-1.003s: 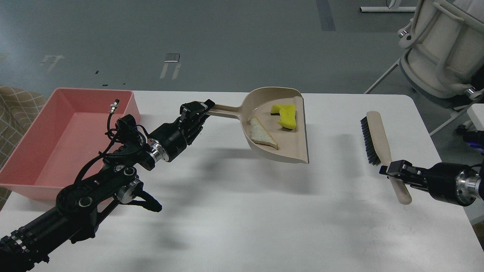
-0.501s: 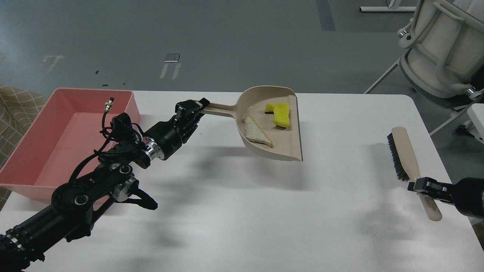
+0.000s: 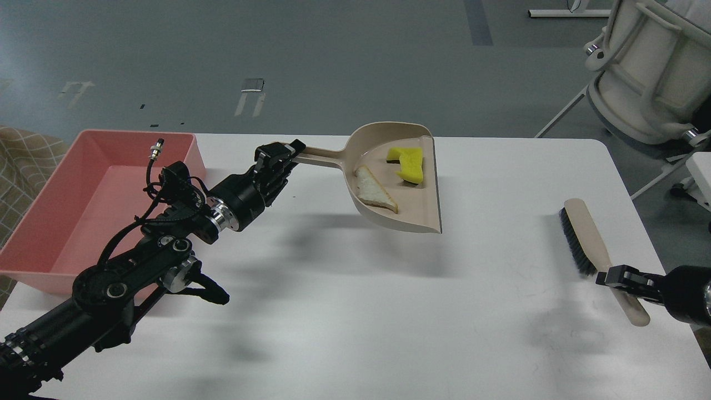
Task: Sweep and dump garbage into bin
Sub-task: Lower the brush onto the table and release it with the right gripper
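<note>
My left gripper (image 3: 280, 155) is shut on the long handle of the beige dustpan (image 3: 414, 214) and holds it above the white table. In the pan lie the garbage: a yellow sponge (image 3: 410, 165) with a dark green layer, and a triangular white bread slice (image 3: 373, 191). The pink bin (image 3: 72, 216) stands at the table's left edge, to the left of the gripper, with nothing visible inside. My right gripper (image 3: 619, 276) is shut on the handle of the beige black-bristled brush (image 3: 583, 238) at the right edge of the table.
The white table (image 3: 361, 311) spans the view. A white chair-like frame (image 3: 650, 72) stands beyond the table's back right corner. A checked cloth (image 3: 22, 161) lies left of the bin. Grey floor lies behind.
My left gripper has carried the dustpan slightly left and up, towards the bin. My right gripper has pulled the brush away to the right and nearer the front edge.
</note>
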Controlling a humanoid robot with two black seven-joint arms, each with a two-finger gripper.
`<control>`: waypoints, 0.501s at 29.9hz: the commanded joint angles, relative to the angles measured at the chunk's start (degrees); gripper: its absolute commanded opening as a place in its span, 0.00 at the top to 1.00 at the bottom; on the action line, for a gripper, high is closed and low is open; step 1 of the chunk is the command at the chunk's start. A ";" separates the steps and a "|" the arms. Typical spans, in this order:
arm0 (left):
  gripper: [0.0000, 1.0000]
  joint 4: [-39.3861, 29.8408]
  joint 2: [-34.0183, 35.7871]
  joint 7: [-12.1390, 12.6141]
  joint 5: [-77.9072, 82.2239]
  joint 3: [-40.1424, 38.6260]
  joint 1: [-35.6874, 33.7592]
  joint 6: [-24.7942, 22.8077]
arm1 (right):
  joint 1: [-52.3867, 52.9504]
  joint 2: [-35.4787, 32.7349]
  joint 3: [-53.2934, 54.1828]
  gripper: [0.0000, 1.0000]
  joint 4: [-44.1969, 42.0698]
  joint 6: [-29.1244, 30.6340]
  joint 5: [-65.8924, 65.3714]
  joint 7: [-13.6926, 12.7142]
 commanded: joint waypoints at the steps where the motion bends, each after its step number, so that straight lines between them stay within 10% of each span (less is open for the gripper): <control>1: 1.00 0.00 0.00 0.00 0.00 0.01 -0.03 0.00 | -0.07 0.01 0.00 0.52 -0.09 0.00 -0.12 0.00; 6: 1.00 0.00 0.09 0.00 0.00 0.01 -0.03 0.00 | 0.37 0.01 0.35 0.42 0.00 0.00 -0.03 0.00; 10: 1.00 0.00 0.26 -0.09 -0.09 -0.08 -0.03 0.00 | 0.54 -0.08 3.59 0.04 -0.35 0.00 0.05 0.00; 15: 1.00 0.00 0.26 0.00 -0.09 -0.26 -0.03 0.00 | 0.46 0.01 10.90 0.02 -1.14 0.00 0.32 0.00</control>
